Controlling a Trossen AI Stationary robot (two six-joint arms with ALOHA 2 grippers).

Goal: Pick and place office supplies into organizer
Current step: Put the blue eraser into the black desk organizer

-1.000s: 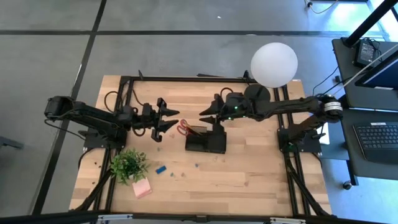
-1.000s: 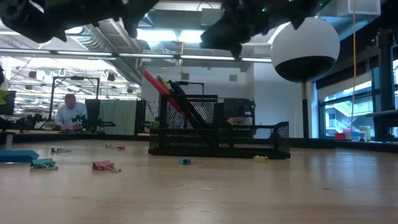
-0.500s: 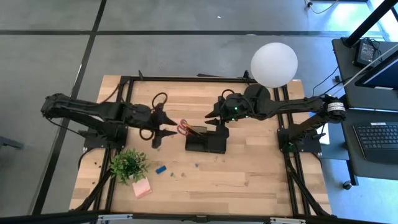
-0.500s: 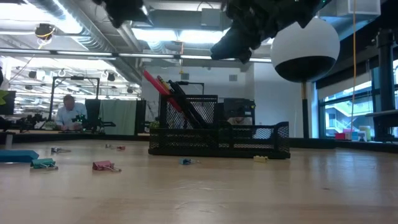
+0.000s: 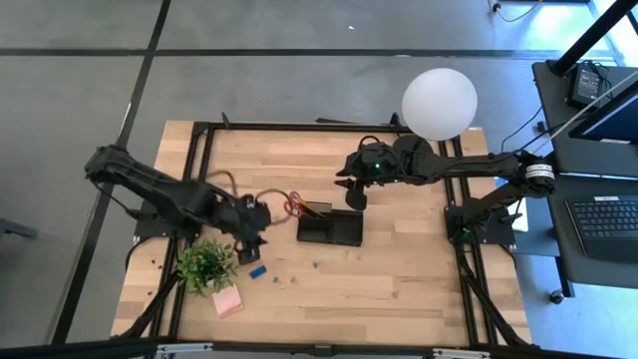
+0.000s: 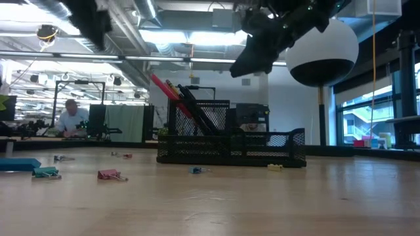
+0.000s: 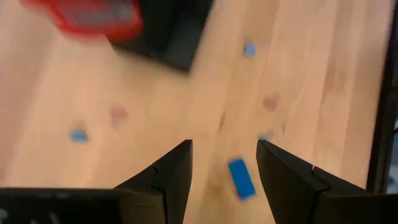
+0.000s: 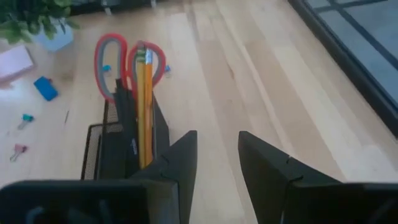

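Note:
The black mesh organizer (image 5: 331,227) stands mid-table and holds red-handled scissors (image 8: 127,59), yellow pencils (image 8: 144,106) and dark pens, all leaning toward the table's left. A blue eraser (image 5: 258,270), a pink sticky-note pad (image 5: 227,301) and small clips (image 6: 111,174) lie on the wood at the near left. My left gripper (image 5: 251,239) hangs open just left of the organizer, pointing down, and the eraser (image 7: 241,178) shows on the table below its fingers. My right gripper (image 5: 351,194) hovers open over the organizer's far edge, with nothing between its fingers (image 8: 186,155).
A small green potted plant (image 5: 207,264) stands at the near left, close to the eraser and the pad. A lamp with a white globe (image 5: 439,103) sits at the far right. Bare wood lies in front of the organizer.
My left gripper has swung from pointing level toward the organizer to pointing down, and it has gone toward the near edge, closer to the blue eraser. My right gripper has drawn back a little toward the table's right and tipped downward over the organizer.

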